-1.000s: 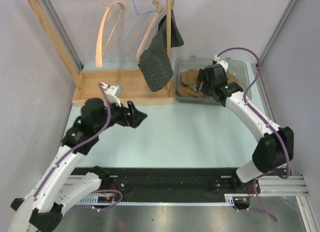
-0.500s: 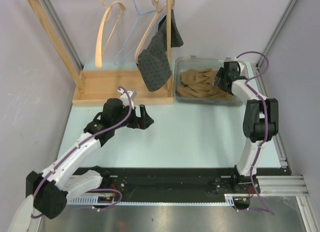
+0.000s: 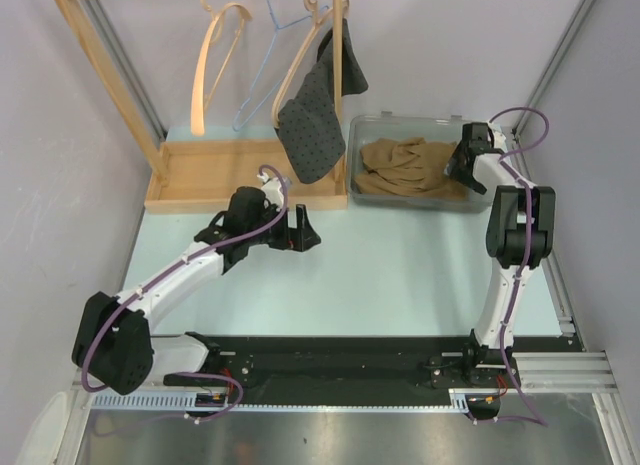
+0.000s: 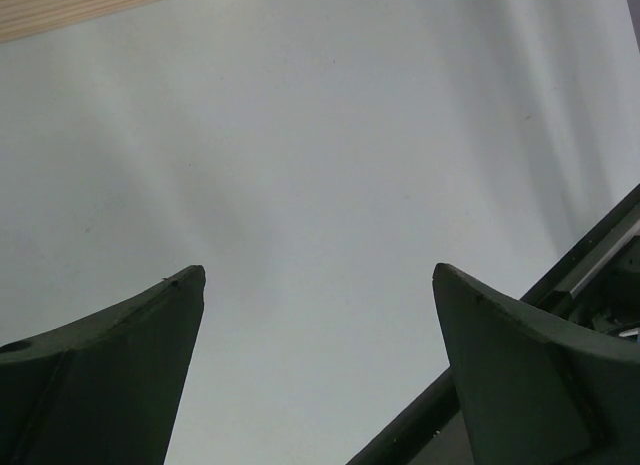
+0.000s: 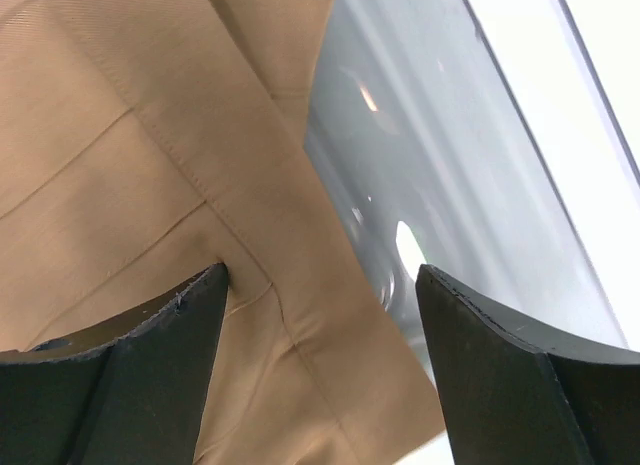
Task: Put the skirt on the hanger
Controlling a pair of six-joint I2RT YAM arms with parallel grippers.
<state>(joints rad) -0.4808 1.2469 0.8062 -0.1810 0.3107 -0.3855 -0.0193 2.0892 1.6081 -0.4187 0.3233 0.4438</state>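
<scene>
Found the crumpled tan fabric skirt (image 3: 405, 170) heaped in the clear plastic bin (image 3: 420, 118) at the back right of the pale green table (image 3: 400, 275); not lifted.

Logged the right gripper (image 3: 462, 165) at the bin's right end, shifted there from over the bin's middle a second ago, arm folded up tight behind it. Saw, in the right wrist view, its jaws spread wide and holding nothing, straddling a stitched edge of the skirt just beside the bin's clear wall. Could not settle contact between fingertips (image 5: 170, 325) and cloth. Reads as lining up a pinch on the skirt's border rather than its bulk, a sensible hold for spreading over a hanger later.

Tracked the left gripper (image 3: 305, 228) further right across the table than a second ago, now just in front of the wooden rack base (image 3: 190, 170) and well apart from the bin. Saw jaws wide and empty, only bare table below in the left wrist view. Likely staging to receive or steady.

Noted three hangers on the rail: curved wooden hanger (image 3: 198, 90) bare, thin blue wire hanger (image 3: 245, 107) bare, second wooden hanger (image 3: 298, 60) already carrying a dark dotted garment (image 3: 312, 120).

Judged the task at its start, short of any grasp and of any choice of hanger.
</scene>
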